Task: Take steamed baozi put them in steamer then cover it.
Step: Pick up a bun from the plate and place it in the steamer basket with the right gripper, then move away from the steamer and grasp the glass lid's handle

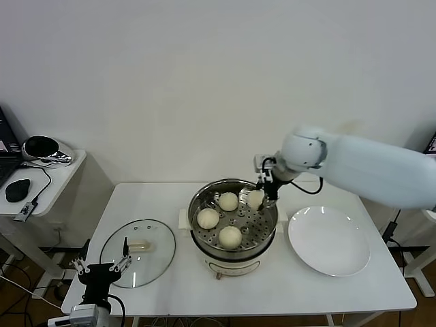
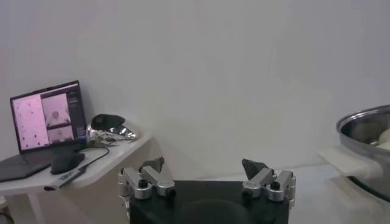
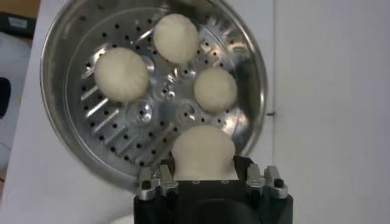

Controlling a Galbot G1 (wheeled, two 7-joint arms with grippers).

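The steel steamer [image 1: 199, 199] stands at the table's middle on its white base. Three baozi [image 1: 228, 201] [image 1: 208, 218] [image 1: 230, 236] lie on its perforated tray. My right gripper [image 1: 261, 196] is over the steamer's far right side, shut on the fourth baozi [image 1: 255, 198]. In the right wrist view this baozi [image 3: 203, 149] sits between the fingers of the right gripper [image 3: 203, 165], just above the tray [image 3: 113, 125]; the other three [image 3: 120, 73] [image 3: 176, 38] [image 3: 214, 89] lie beyond it. My left gripper [image 1: 102, 266] is parked open and empty at the front left.
The glass lid [image 1: 138, 253] lies flat left of the steamer, by the left gripper. A white plate [image 1: 329, 240] lies to the steamer's right, empty. A side table [image 1: 48, 178] with a mouse stands far left. The left wrist view shows the open left gripper [image 2: 207, 173] and the steamer's rim [image 2: 365, 122].
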